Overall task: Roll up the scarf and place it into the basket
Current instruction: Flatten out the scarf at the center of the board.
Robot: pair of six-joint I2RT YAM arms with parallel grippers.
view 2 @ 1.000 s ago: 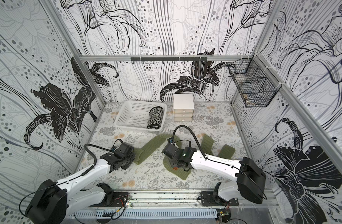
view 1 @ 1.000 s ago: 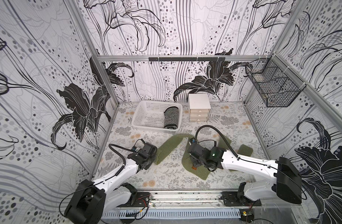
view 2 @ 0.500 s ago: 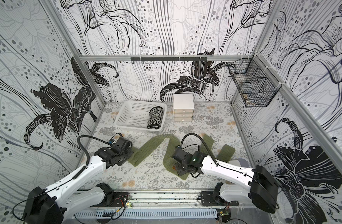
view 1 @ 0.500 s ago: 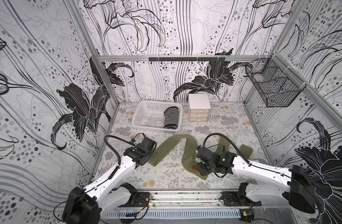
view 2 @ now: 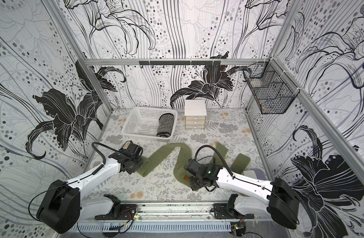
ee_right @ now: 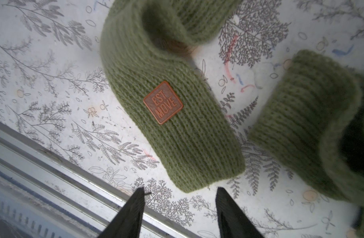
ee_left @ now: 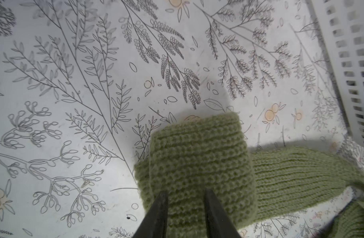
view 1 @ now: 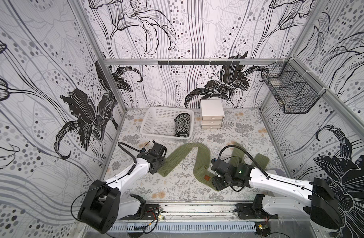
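In both top views the green knitted scarf (view 1: 201,158) (view 2: 183,156) lies unrolled on the floral table (view 1: 177,193), winding in loose bends from the left arm across to the right side, just in front of the white basket (view 1: 145,125) (view 2: 128,123) and outside it. The basket stands near the back wall beside a small drawer unit (view 1: 212,114) and holds a rolled black-and-white zigzag cloth (view 1: 182,125). The left gripper (view 1: 157,168) sits at one scarf end, and the right gripper (view 1: 217,183) is low over the other end. In the left wrist view the left gripper (ee_left: 185,193) has its two dark fingers (ee_left: 160,208) slightly parted above the folded scarf end (ee_left: 197,156); they pinch nothing (whether the tips touch the knit I cannot tell), and the basket wall (ee_left: 348,51) shows at the frame's edge. In the right wrist view the right gripper (ee_right: 180,188) is spread wide and empty, just short of the scarf end (ee_right: 177,131) that carries a brown label (ee_right: 163,102) reading EST MOVE, near the table's front rail (ee_right: 53,164).
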